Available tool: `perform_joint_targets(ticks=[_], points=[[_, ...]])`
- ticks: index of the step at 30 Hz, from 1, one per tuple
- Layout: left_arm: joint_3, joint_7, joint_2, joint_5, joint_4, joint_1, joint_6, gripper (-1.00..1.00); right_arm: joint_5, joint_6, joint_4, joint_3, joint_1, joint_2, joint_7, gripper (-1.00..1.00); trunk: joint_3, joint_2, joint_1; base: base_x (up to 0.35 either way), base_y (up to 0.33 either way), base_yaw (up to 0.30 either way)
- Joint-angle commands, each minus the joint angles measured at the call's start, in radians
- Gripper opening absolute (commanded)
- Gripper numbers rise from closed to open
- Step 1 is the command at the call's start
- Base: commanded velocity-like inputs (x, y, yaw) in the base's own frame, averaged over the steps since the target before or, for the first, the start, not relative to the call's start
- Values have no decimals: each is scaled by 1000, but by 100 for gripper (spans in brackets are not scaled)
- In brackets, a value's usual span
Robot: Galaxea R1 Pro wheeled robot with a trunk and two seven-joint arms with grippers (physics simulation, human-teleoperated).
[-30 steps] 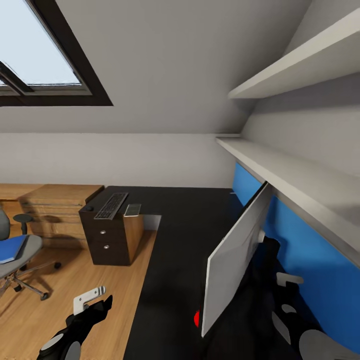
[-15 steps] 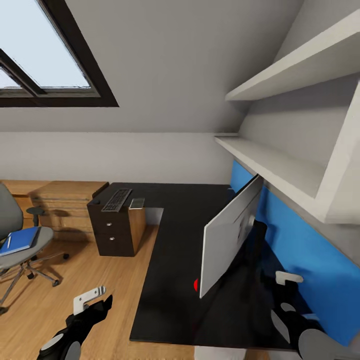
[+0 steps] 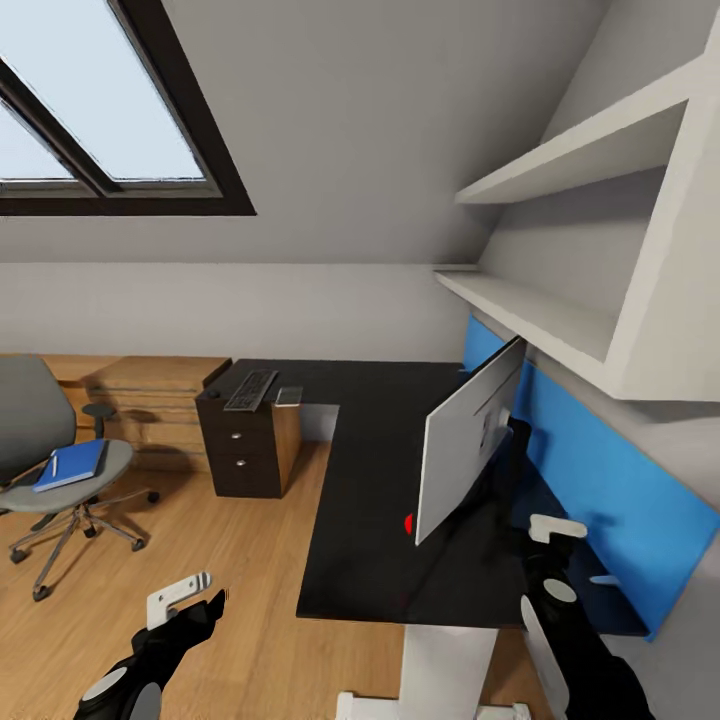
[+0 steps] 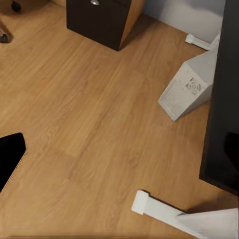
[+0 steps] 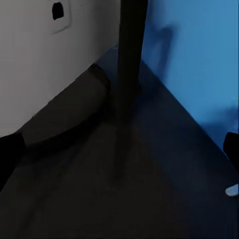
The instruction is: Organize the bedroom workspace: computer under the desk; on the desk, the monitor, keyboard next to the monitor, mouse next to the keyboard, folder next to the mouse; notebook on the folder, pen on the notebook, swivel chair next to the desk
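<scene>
Monitor (image 3: 468, 440) is seen upright on the worktop (image 3: 375, 480); folder (image 3: 72, 464) is carried by the chair (image 3: 60, 470); jaw states cannot be told.

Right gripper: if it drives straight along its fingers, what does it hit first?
Probably the monitor's black stand post, dead ahead in the right wrist view, rising from the base on the desk. Depth is unclear; it might graze the desk first.

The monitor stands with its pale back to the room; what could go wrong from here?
1. The right gripper hangs close behind the monitor; a careless swing might tip it.
2. The folder lies loose on the swivel chair, which could roll away when touched.
</scene>
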Motion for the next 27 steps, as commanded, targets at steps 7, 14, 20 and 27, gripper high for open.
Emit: perform_joint_targets(ticks=[7, 14, 20, 27], points=[[0, 7, 0, 10, -2, 0, 5, 100, 21, 52, -152, 8, 78, 75, -34, 100, -1, -1, 0, -98, 296, 0], [9, 3, -19, 8, -35, 0, -7, 100, 37, 34, -165, 6, 103, 85, -39, 100, -1, -1, 0, -4, 46, 0], [11, 2, -9, 7, -54, 0, -7, 100, 33, 15, -166, 3, 101, 77, -26, 100, -1, -1, 0, 0, 0, 0], [7, 2, -8, 7, -44, 0, -7, 100, 33, -25, -170, 4, 101, 76, -25, 100, -1, -1, 0, 4, 105, 0]])
